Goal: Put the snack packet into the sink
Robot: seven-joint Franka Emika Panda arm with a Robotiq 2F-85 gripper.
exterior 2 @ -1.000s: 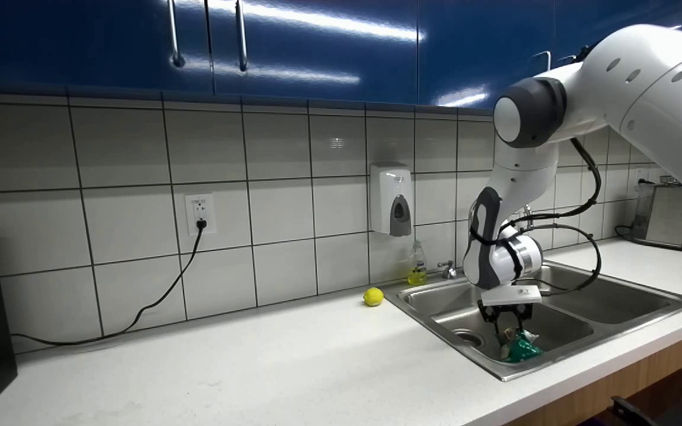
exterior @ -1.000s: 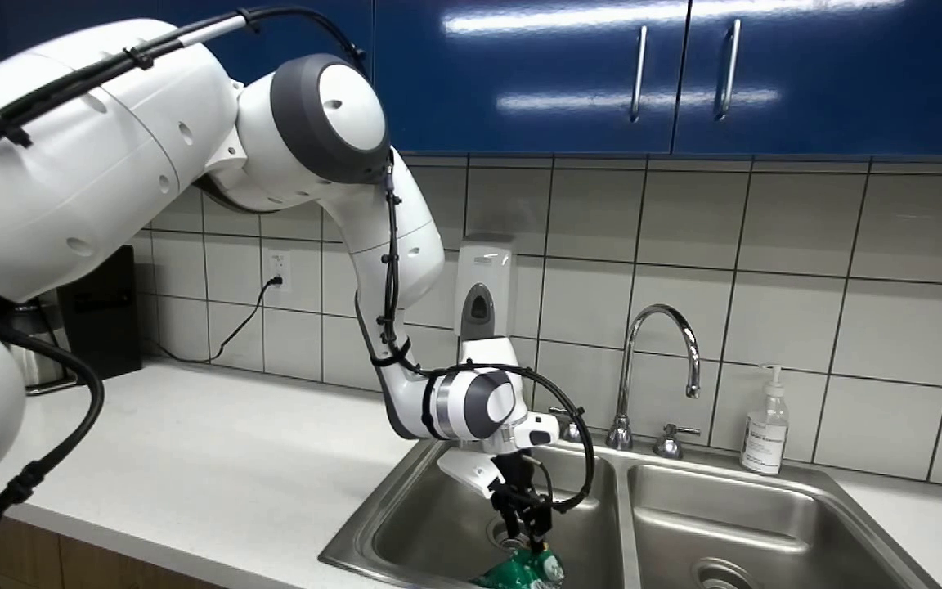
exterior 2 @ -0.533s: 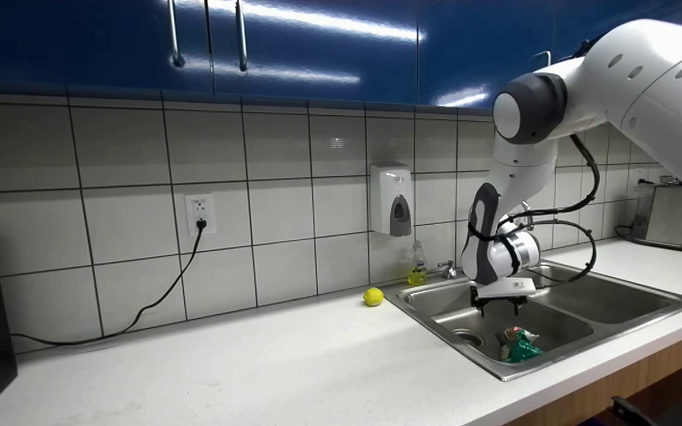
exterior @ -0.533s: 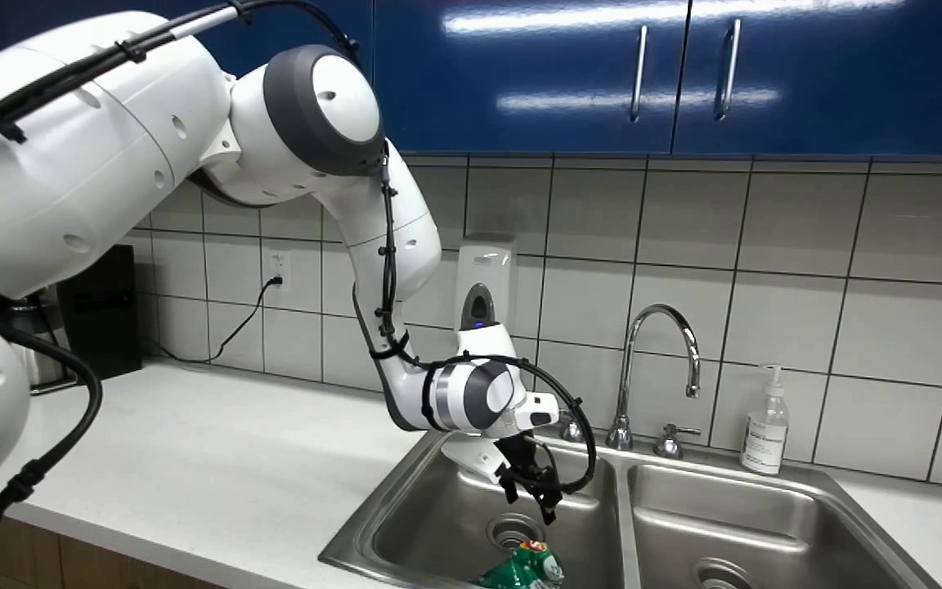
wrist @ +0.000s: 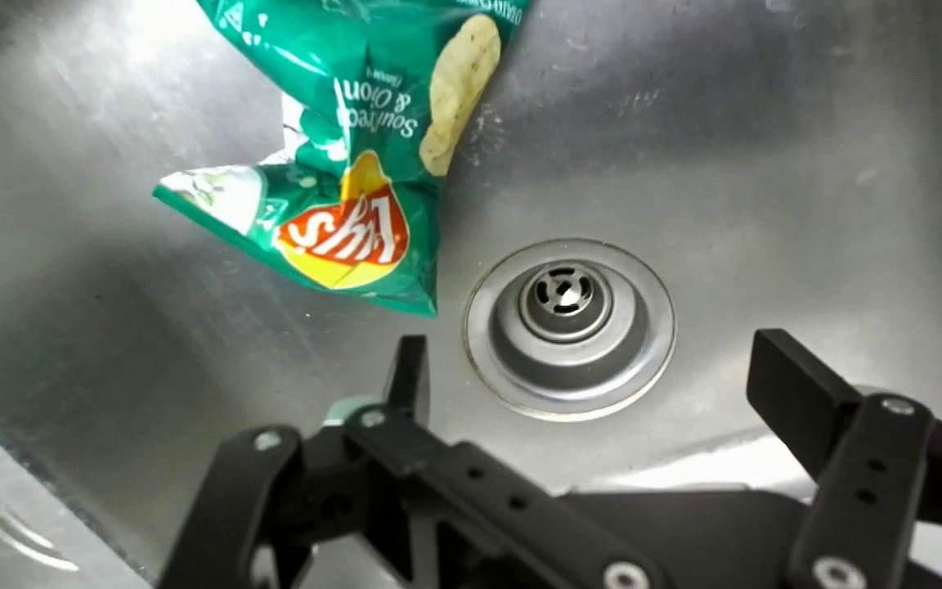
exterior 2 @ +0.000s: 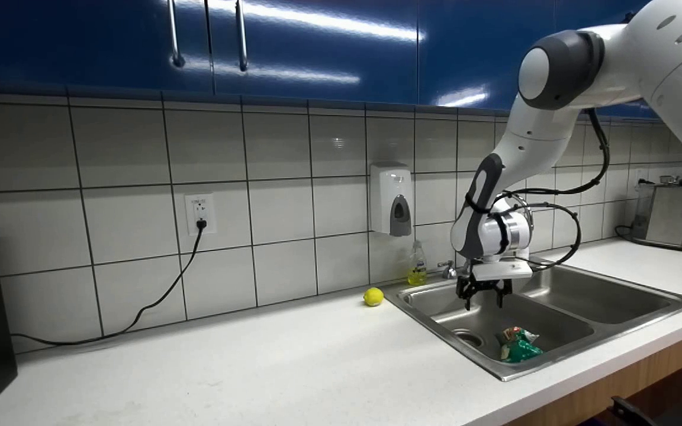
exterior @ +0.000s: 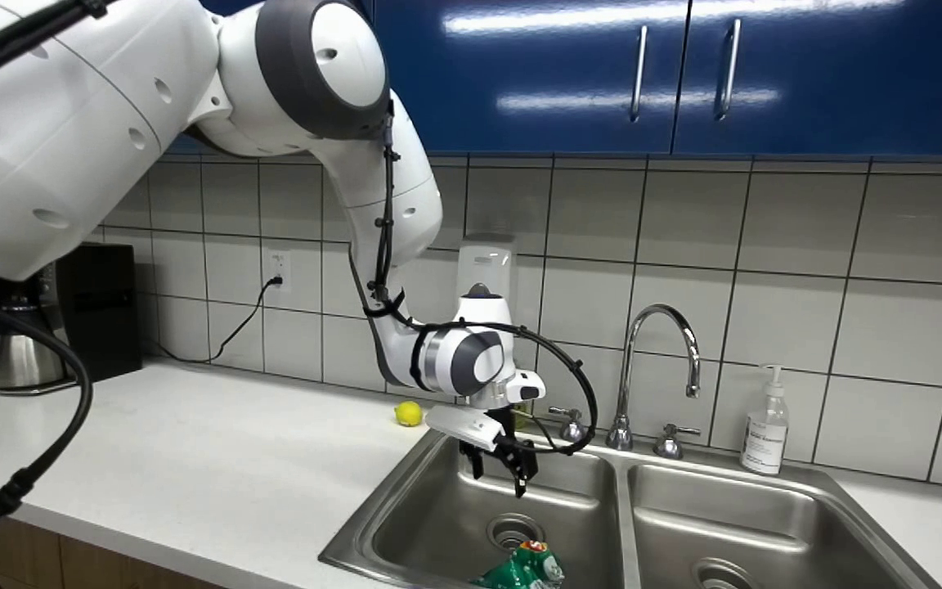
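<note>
The snack packet, a crinkled green foil bag with a red and yellow logo, lies in a basin of the steel sink. The packet shows in both exterior views and at the top of the wrist view. It lies beside the round drain. The sink rim shows in both exterior views, and the basin floor in the wrist view. My gripper is above the same basin, apart from the packet. Its fingers are spread wide with nothing between them, in the exterior view and the wrist view.
A yellow lemon sits on the counter by the sink. The faucet and its handles rise behind the basins. A pump bottle stands at the back right. A dish soap bottle stands below the wall dispenser.
One second ago my fingers were down at the packet's top. They have let go and risen away toward the wall, spread open. The packet stays in the basin. The lemon is uncovered.
</note>
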